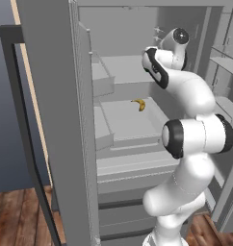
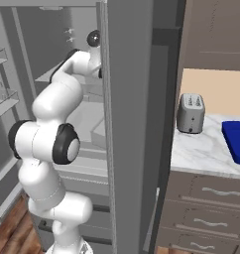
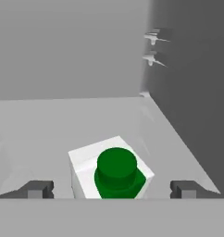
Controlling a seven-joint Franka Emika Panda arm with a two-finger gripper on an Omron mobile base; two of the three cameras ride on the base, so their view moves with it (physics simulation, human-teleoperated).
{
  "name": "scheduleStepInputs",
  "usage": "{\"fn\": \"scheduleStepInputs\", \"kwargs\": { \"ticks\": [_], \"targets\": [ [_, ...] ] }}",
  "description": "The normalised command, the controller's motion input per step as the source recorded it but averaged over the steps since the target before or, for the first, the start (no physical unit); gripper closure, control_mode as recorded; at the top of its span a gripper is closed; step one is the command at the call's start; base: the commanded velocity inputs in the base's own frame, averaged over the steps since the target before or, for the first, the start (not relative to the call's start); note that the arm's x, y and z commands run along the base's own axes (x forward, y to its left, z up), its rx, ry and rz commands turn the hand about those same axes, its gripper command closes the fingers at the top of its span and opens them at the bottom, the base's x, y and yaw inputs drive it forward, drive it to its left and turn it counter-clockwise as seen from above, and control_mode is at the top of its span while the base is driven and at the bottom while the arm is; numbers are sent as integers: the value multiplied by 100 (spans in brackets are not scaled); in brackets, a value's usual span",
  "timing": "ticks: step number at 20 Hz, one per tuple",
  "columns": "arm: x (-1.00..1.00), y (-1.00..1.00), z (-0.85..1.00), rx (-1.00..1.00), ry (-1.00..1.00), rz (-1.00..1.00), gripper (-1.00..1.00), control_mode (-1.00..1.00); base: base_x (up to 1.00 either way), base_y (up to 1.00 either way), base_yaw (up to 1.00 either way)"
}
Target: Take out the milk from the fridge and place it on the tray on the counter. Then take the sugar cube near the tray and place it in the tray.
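Note:
The milk (image 3: 116, 169) is a white carton with a green cap, standing on a grey shelf deep inside the fridge (image 1: 128, 72). In the hand view my gripper (image 3: 112, 190) is open, one fingertip on each side of the carton and both apart from it. The arm reaches up into the upper fridge compartment in both base views. The dark blue tray (image 2: 236, 139) lies on the white marble counter (image 2: 206, 149) at the far right. The sugar cube is out of view.
A yellow banana (image 1: 139, 104) lies on a lower fridge shelf. The open fridge door (image 2: 127, 124) stands between the arm and the counter. A grey toaster (image 2: 191, 113) sits left of the tray. Door bins (image 1: 101, 79) line the left door.

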Motion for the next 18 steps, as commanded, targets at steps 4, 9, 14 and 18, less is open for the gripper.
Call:
{"fn": "scheduleStepInputs", "kwargs": {
  "ticks": [4, 9, 14, 18],
  "targets": [
    [17, -1, 0, 0, 0, 0, -100, -100, 0, 0, 0],
    [12, -1, -1, 0, 0, 0, 100, -100, 0, 0, 0],
    [3, 0, -9, 0, 0, 0, 100, -100, 0, 0, 0],
    [-28, -2, -18, 0, -1, 0, 100, -100, 0, 0, 0]
  ]
}}
